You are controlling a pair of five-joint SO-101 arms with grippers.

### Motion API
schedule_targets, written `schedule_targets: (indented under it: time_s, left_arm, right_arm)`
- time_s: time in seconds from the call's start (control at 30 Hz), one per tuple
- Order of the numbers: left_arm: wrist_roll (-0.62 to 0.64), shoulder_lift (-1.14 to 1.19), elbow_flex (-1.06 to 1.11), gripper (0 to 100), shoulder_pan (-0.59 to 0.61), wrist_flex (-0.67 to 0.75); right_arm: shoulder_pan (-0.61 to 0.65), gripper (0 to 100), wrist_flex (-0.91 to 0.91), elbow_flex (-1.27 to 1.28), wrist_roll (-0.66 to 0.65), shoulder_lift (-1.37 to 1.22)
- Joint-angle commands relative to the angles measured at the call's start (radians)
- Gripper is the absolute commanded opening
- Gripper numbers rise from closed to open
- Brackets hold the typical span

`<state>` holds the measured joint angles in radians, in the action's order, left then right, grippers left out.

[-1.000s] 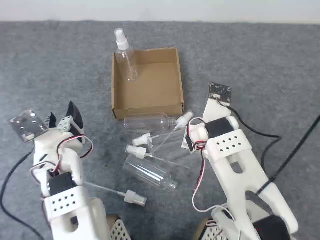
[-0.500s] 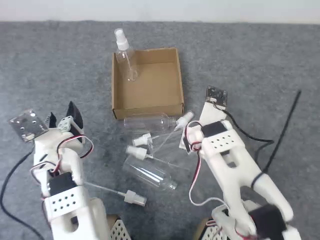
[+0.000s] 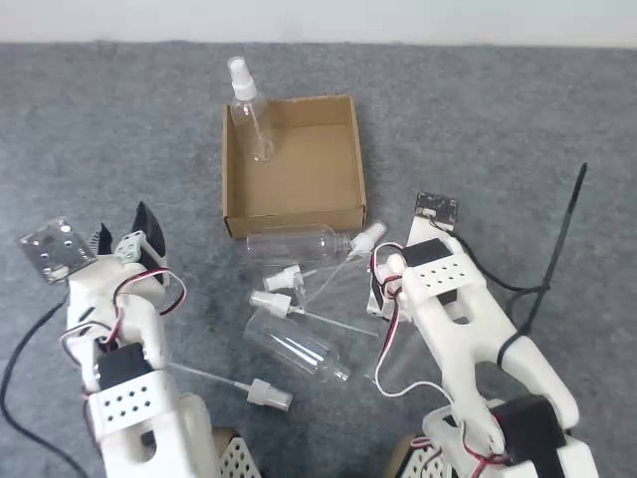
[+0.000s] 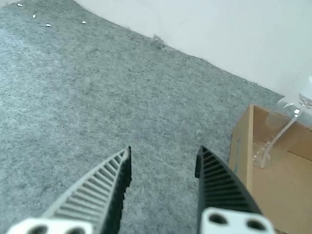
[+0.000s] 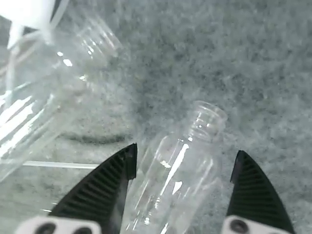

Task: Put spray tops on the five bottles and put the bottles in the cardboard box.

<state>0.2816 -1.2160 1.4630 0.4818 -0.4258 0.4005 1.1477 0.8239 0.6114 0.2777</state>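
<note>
My right gripper (image 5: 185, 151) is open and is down around an uncapped clear bottle (image 5: 178, 178) lying on the carpet between its fingers, not touching it. A second uncapped bottle (image 5: 58, 100) lies beside it, next to a white spray top (image 5: 29, 17). The cardboard box (image 3: 343, 189) stands at the far middle, with a capped bottle (image 3: 251, 115) leaning in its far left corner. Another uncapped bottle (image 3: 299, 242) lies in front of the box. My left gripper (image 4: 163, 158) is open over bare carpet to the left of the box (image 4: 265, 195).
Loose spray tops with long dip tubes (image 3: 282, 277) (image 3: 271, 302) (image 3: 269, 394) lie among the bottles in the middle. One uncapped bottle (image 3: 299, 346) rests near the front. Black cables (image 3: 557, 249) trail on the right. Grey carpet lies open on the left and far right.
My right arm has drawn back a little toward the near edge and come lower over the loose bottles. The left arm and the bottles have stayed put.
</note>
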Motion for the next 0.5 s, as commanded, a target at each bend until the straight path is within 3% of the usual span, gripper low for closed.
schedule_targets:
  time_s: [0.0, 0.3, 0.47]
  left_arm:
    - [0.006, -0.018, -0.01, 21, -0.005, 0.035]
    - [0.006, -0.018, -0.01, 21, -0.005, 0.035]
    - [0.006, -0.018, -0.01, 21, -0.005, 0.035]
  right_arm:
    - [-0.019, 26.3, 0.013, -0.068, 0.009, -0.004]
    - [-0.019, 26.1, 0.013, -0.031, 0.009, -0.004]
    - [-0.019, 10.2, 0.019, -0.032, 0.005, 0.007]
